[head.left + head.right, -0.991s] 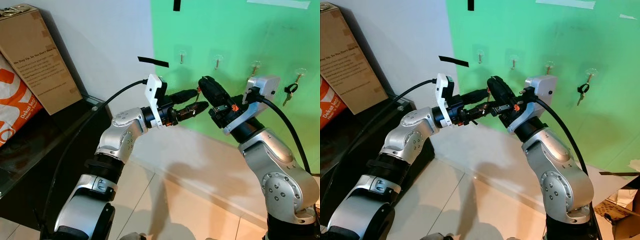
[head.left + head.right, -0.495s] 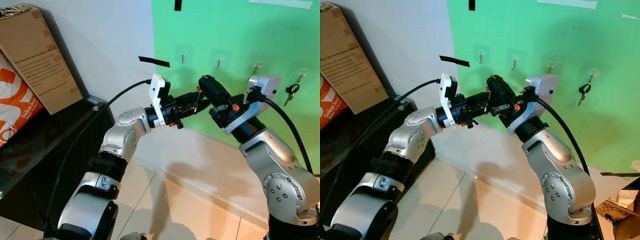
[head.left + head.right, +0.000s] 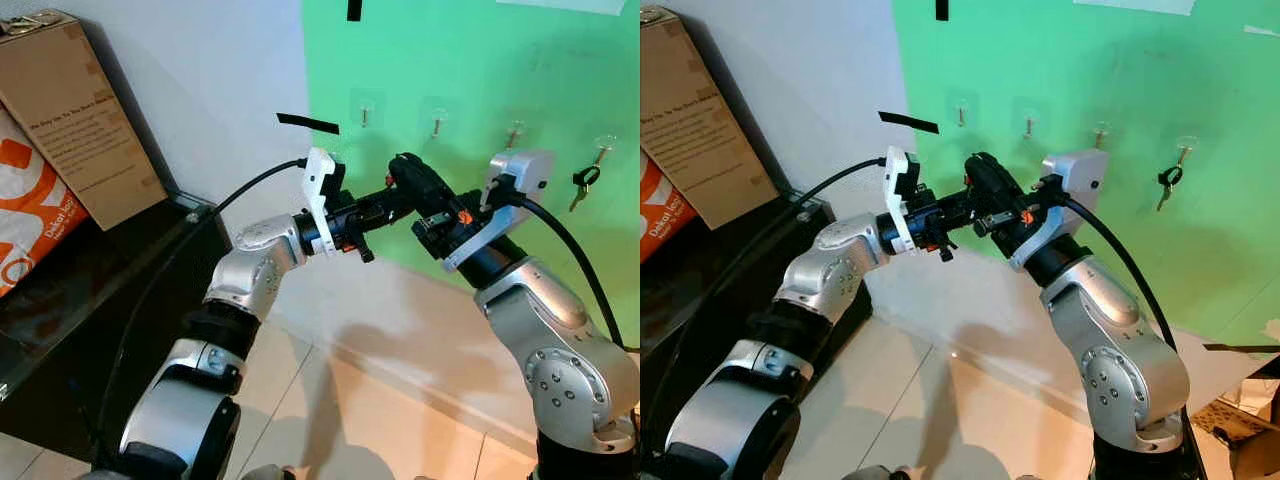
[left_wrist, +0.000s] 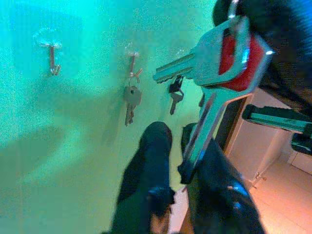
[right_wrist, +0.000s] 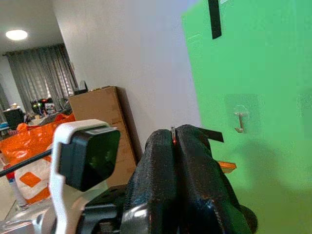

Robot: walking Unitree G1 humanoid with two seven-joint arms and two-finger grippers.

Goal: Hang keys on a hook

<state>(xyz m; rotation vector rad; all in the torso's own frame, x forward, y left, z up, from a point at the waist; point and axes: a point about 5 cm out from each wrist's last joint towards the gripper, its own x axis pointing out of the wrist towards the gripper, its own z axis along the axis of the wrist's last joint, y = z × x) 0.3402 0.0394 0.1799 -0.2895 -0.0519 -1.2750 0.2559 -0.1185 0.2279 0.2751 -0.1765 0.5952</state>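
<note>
I'm mid hand-over, in front of the green wall (image 3: pixel 480 70). My right gripper (image 3: pixel 408 178) is clamped on the keys (image 4: pixel 222 61), the red-tagged bunch pinched at its fingertips. My left gripper (image 4: pixel 178 151) reaches in from the other side, its fingers slightly parted around one key blade, not visibly squeezing yet. Both forearms are raised, tips meeting below the row of hooks (image 3: pixel 437 124). Next, I judge, I need one firm grip, then a lift toward a free hook.
</note>
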